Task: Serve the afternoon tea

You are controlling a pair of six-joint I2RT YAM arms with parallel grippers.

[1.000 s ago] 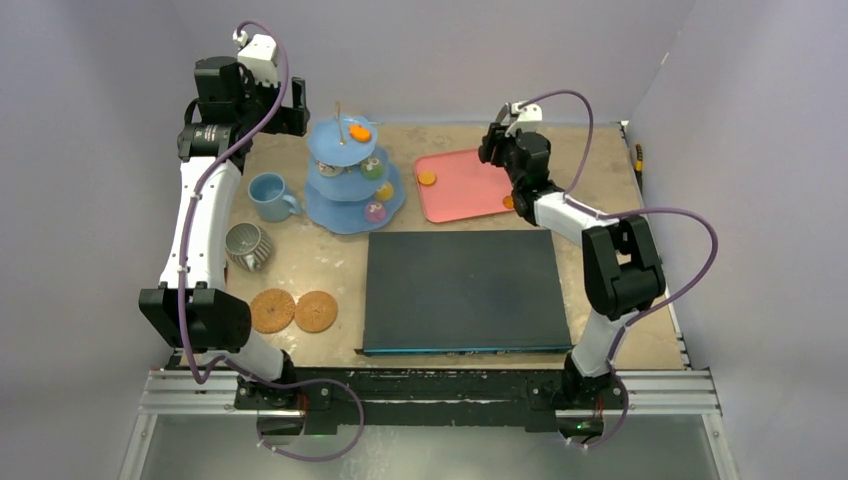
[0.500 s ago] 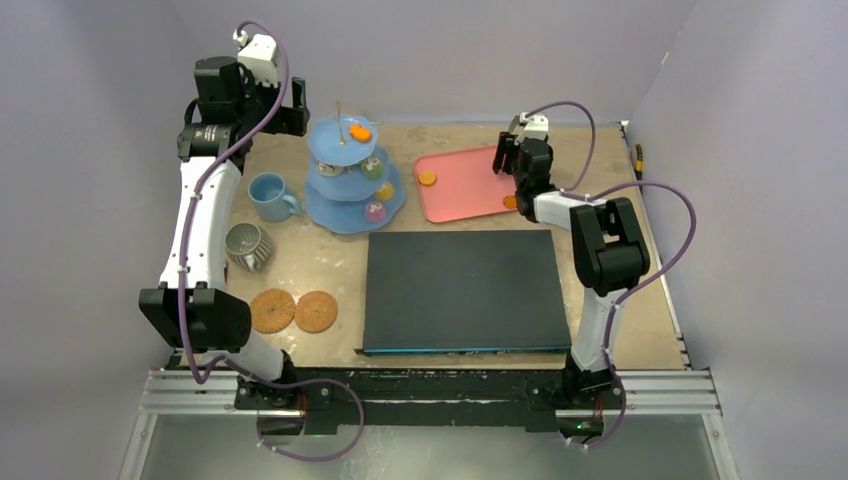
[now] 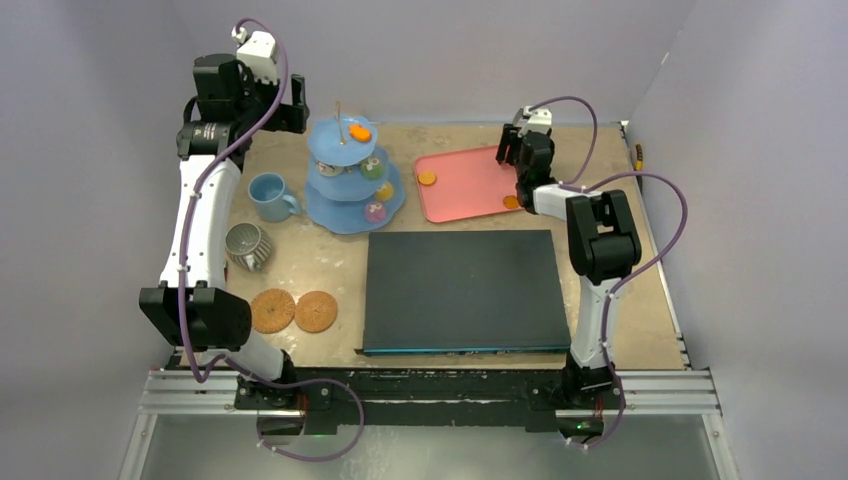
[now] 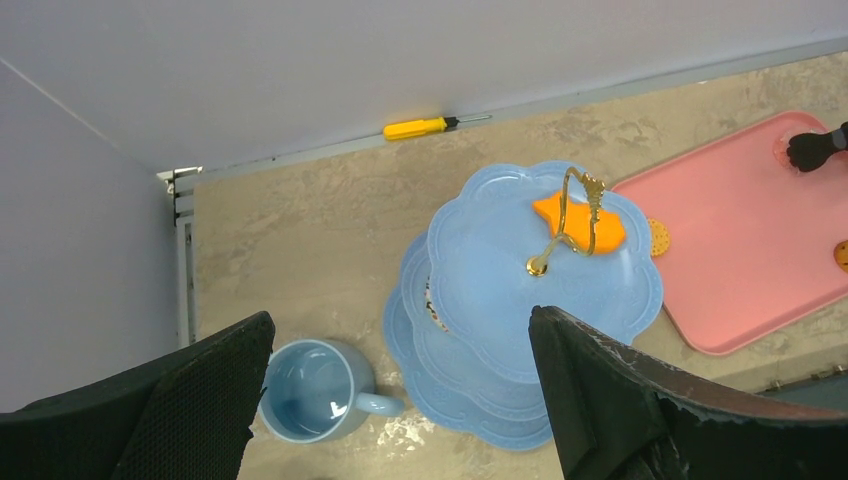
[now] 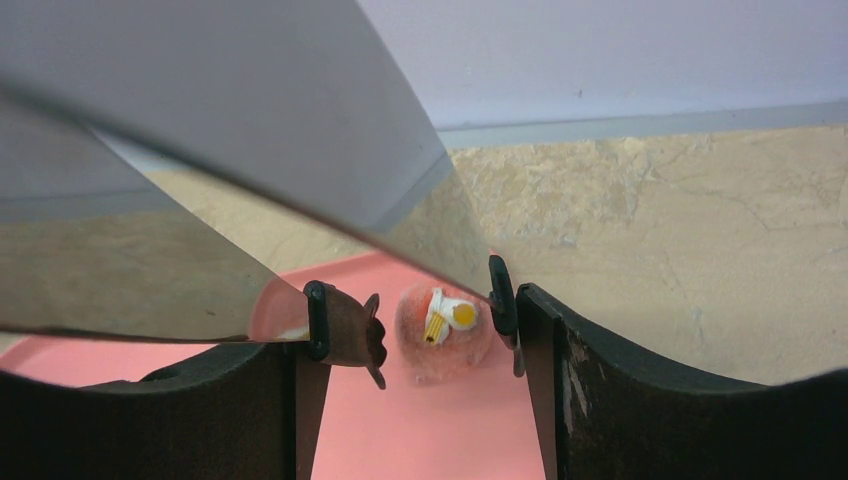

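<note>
Once right elbow (image 3: 600, 232) tucked — right end effector (image 5: 415, 345) clamps tongs (image 5: 200, 150); left end effector (image 4: 400, 335) apart.

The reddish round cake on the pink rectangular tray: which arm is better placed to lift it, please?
Probably right: the right gripper holds metal tongs straddling the reddish round cake; the left gripper hangs open over the light-blue tiered stand.

The top view looks down from behind the arm bases over the whole tabletop (image 3: 330, 255). The left wrist looks from high over the far-left corner. The right wrist sits low over the pink tray (image 5: 440, 440), which all three share.
</note>
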